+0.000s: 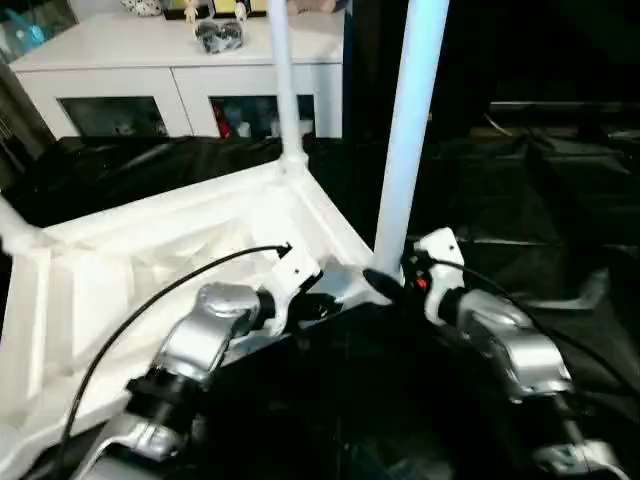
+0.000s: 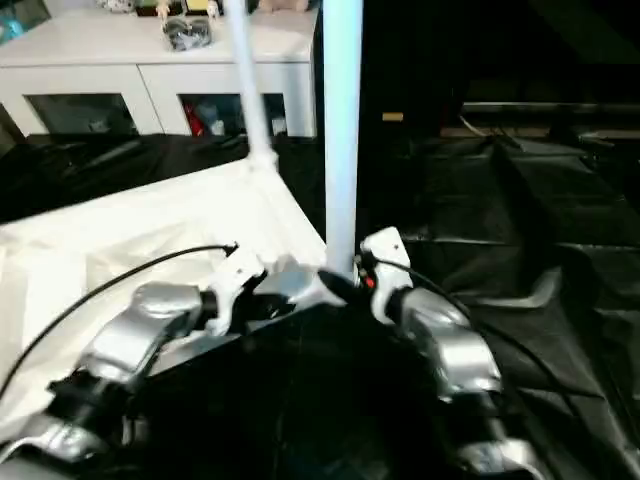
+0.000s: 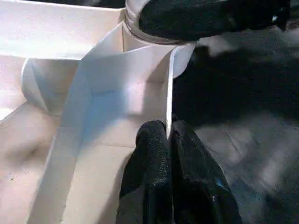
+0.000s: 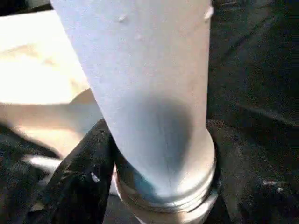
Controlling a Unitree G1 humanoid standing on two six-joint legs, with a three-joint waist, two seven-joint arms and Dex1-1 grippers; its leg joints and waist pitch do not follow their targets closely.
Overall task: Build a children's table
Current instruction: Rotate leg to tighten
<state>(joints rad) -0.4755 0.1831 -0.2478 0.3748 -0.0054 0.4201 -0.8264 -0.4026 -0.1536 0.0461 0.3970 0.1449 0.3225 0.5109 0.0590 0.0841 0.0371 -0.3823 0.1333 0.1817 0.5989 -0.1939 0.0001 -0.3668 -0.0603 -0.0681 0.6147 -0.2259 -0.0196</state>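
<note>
Head view: the ribbed white tabletop (image 1: 150,260) lies underside up on black sheeting (image 1: 540,210); two smooth tapered legs (image 1: 408,130) stand in its corner sockets. Left wrist view: left gripper (image 3: 169,154) pinched on the tabletop's thin rim. Right wrist view: right gripper (image 4: 154,186) clamped around the near leg's ringed base.

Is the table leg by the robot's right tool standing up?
Yes, the leg stands upright in the tabletop's corner socket.

black sheeting (image 1: 540,200) carries the upturned white tabletop (image 1: 150,260)
</note>
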